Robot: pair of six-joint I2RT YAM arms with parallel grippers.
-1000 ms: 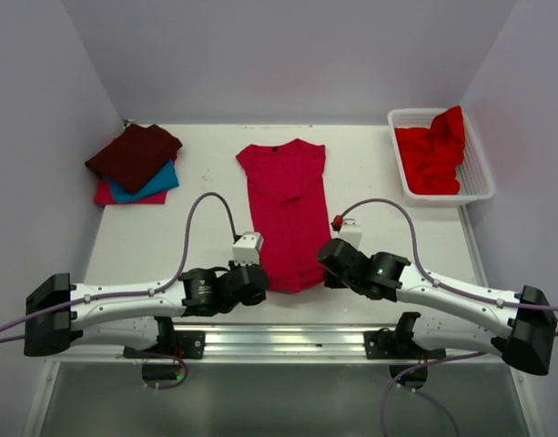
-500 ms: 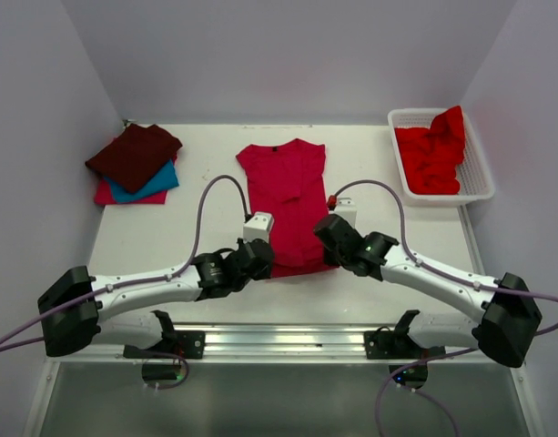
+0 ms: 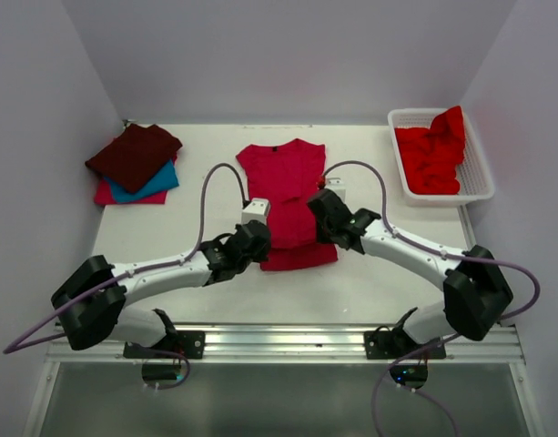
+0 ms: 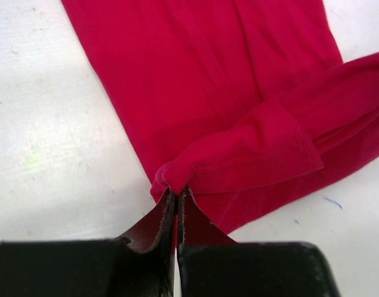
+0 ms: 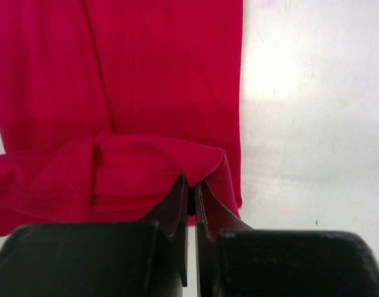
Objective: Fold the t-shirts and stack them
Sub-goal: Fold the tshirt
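A crimson-pink t-shirt (image 3: 283, 187) lies lengthwise mid-table with its collar at the far end and its near hem lifted and carried over the body. My left gripper (image 4: 176, 192) is shut on the hem's left corner (image 4: 170, 176); in the top view that gripper (image 3: 258, 238) is at the shirt's left edge. My right gripper (image 5: 191, 183) is shut on the hem's right corner (image 5: 204, 162), and in the top view it (image 3: 320, 218) sits at the shirt's right edge. Folded maroon (image 3: 133, 153), teal (image 3: 156, 182) and pink-red (image 3: 110, 194) t-shirts are stacked at the far left.
A white lattice basket (image 3: 474, 187) at the far right holds a crumpled bright red t-shirt (image 3: 433, 155). Purple cables (image 3: 215, 182) arch from both wrists over the table. A metal rail (image 3: 279, 339) runs along the near edge.
Both grippers have moved away from the near edge toward the collar, carrying the hem with them; the shirt's near part now lies doubled over its middle.
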